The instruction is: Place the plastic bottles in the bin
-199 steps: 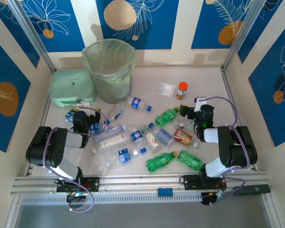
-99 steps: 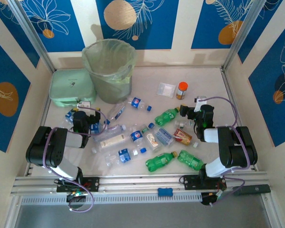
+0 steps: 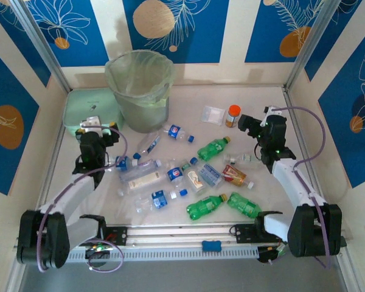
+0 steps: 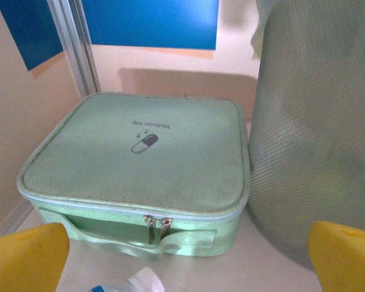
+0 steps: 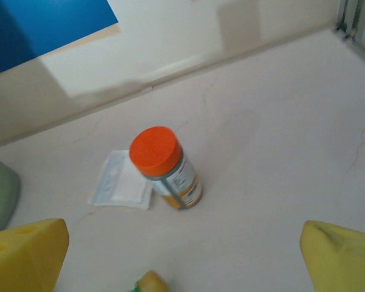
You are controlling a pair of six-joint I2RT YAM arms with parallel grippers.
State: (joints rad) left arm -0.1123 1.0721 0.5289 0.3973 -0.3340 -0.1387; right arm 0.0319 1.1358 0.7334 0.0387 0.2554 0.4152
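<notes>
While overhead shows plastic bottles [image 3: 214, 148] strewn mid-table before bin [image 3: 143, 112], left wrist adds pill logo on mint case [image 4: 140, 158], right wrist orange-capped jar [image 5: 164, 167] label. Jaws agape, empty: left gripper [image 3: 101, 126], right gripper [image 3: 246, 123].

Bin [image 4: 316, 134] wall showing fine grey-green mesh weave, matt. Liner [image 3: 140, 64] looking thin translucent plastic film, crinkled. Mint box [image 4: 134, 164] wearing woven cloth, slightly fuzzy; zip pullers [image 4: 156, 224] glinting metal. Clear bottles [image 3: 174, 174] and green bottles [image 3: 205, 207] shining glossy plastic. Jar [image 5: 165, 167] cap looking smooth matt orange plastic, label glossy. Flat container [image 5: 121, 182] looking clear thin plastic, faintly glossy. Table [image 5: 280, 152] lying matt, hairline-cracked.
</notes>
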